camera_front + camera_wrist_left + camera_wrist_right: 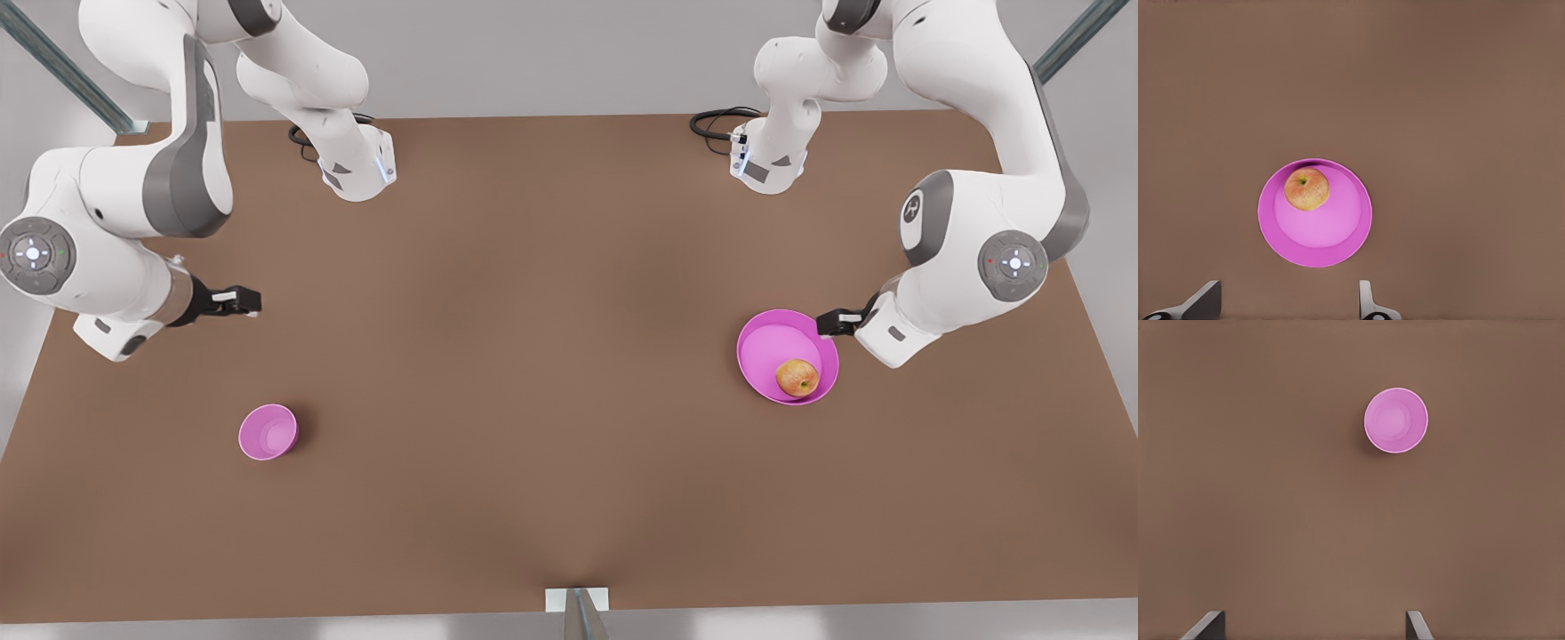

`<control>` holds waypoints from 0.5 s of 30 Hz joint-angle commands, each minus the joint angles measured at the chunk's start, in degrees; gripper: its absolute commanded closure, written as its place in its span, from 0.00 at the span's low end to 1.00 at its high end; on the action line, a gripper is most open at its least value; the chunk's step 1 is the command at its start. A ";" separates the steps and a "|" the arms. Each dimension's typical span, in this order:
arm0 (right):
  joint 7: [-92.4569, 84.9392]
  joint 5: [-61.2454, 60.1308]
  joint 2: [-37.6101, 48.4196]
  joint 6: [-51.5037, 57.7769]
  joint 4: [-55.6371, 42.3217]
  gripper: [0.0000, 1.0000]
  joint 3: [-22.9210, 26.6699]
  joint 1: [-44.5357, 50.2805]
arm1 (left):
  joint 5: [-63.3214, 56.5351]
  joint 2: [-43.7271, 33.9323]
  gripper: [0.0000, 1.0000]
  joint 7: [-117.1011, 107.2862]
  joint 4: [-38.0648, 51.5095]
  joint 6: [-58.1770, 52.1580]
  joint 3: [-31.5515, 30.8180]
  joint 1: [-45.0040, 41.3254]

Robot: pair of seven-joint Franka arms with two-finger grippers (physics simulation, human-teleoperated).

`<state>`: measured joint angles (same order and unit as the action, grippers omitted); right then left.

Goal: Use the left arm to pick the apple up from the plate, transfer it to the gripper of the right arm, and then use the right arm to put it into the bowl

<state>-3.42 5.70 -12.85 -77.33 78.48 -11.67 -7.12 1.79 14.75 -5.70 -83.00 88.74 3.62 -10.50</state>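
The yellow-orange apple (pixel 797 378) (pixel 1307 189) lies near the rim of the magenta plate (pixel 769 347) (pixel 1325 230) on the front view's right. My left gripper (pixel 831 322) (pixel 1289 290) hovers open just beside the plate's rim, above the table and holding nothing. On the front view's left sits the small pink bowl (pixel 268 432) (pixel 1396 420), with nothing inside. Well back from the bowl and high over the table, my right gripper (pixel 240 300) (pixel 1313 617) is open with nothing between its fingers.
The brown table (pixel 533 400) stretches wide between bowl and plate. Both arm bases (pixel 356 169) (pixel 769 164) stand at the back edge with black cables. A small white bracket (pixel 576 604) sits at the front edge.
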 commanded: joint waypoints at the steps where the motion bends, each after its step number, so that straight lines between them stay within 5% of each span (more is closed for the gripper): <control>1: -3.35 -0.34 0.28 -0.10 0.09 0.00 -0.02 0.00 | -0.21 -0.07 0.00 -2.65 0.03 0.12 -0.02 0.04; 6: -3.61 -0.69 0.11 0.08 -1.66 0.00 -0.11 -1.14 | 0.05 10.38 0.00 -6.43 -0.76 11.19 -0.02 -0.49; 11: -3.70 -0.60 -0.07 0.61 -1.84 0.00 -0.55 -0.70 | 0.49 5.55 0.00 -9.24 -23.70 44.50 -0.11 -0.40; 15: -3.96 -0.95 -0.16 0.43 -2.19 0.00 -0.46 -1.06 | 0.23 5.46 0.00 -8.71 -28.89 48.20 -0.02 2.06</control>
<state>-5.53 5.01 -13.02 -77.01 76.32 -12.15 -8.07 2.15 20.33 -9.93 -111.13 123.86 3.58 -8.69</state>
